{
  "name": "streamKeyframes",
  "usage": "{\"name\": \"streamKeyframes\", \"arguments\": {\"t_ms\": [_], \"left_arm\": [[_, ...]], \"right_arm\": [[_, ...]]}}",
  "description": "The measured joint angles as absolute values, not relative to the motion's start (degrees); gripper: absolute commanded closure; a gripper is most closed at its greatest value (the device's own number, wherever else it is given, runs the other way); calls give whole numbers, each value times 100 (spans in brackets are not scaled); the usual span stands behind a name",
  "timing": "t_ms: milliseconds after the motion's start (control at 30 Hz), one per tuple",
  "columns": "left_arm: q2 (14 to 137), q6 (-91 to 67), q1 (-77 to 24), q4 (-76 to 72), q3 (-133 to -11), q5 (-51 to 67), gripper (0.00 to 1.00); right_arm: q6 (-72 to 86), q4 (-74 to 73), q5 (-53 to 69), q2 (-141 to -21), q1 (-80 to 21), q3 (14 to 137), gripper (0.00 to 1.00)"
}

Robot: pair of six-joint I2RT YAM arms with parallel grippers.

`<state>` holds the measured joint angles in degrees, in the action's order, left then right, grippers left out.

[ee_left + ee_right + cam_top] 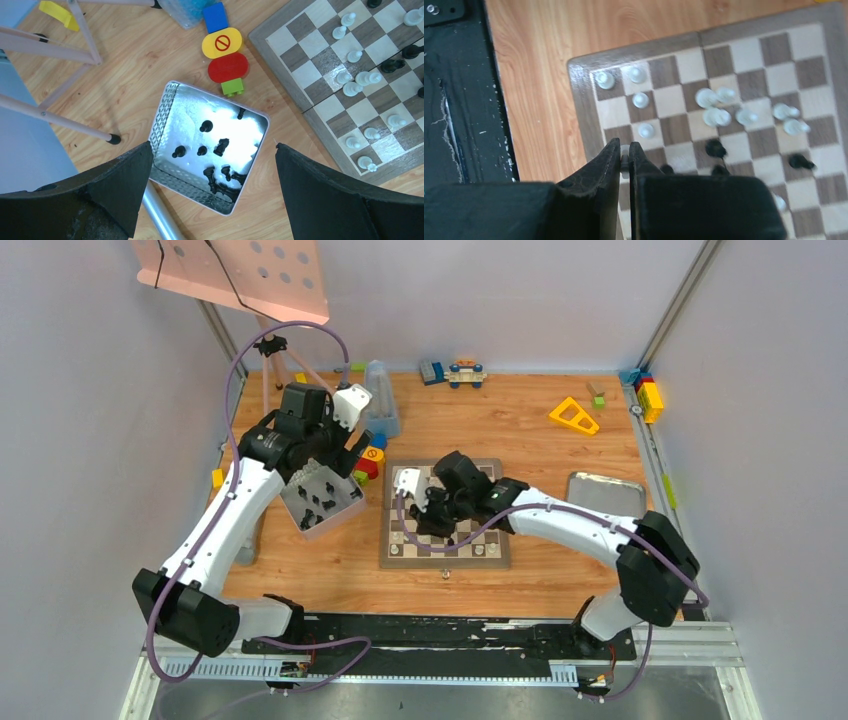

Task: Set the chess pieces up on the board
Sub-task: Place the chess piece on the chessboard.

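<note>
The board [442, 562] lies in the middle of the table, with white pieces [640, 100] and a few black pieces [715, 148] scattered on it. Some white ones stand along its near-left edge. My right gripper [625, 150] hovers over the board's left side [579, 100], shut on a small white piece [625, 161] pinched between the fingertips. My left gripper [212, 146] is open and empty above a shiny metal tin [167, 117] left of the board. The tin holds several black pieces [221, 146], some standing and some lying down.
Toy blocks [227, 55] lie between the tin and the board. Pink tripod legs [60, 120] stand behind the tin, and a silver tube [160, 215] lies to its left. A grey tray [605, 492] sits right of the board. A yellow block [573, 416] lies further back.
</note>
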<state>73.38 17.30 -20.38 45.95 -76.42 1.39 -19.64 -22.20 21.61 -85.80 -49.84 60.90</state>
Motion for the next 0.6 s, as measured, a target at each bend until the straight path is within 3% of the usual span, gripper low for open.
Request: {"name": "streamKeyframes", "arguments": {"t_ms": [300,600], "left_arm": [[7338,1688,-2025,4595,-7642,143,0],[7325,1686,-2025,4589,-7642,167,0]], "right_arm": [[-2132,-1747,2200,-9373,-5714,6090,100],[-2228,-1546,2108,-9572,-5808,6090,100]]}}
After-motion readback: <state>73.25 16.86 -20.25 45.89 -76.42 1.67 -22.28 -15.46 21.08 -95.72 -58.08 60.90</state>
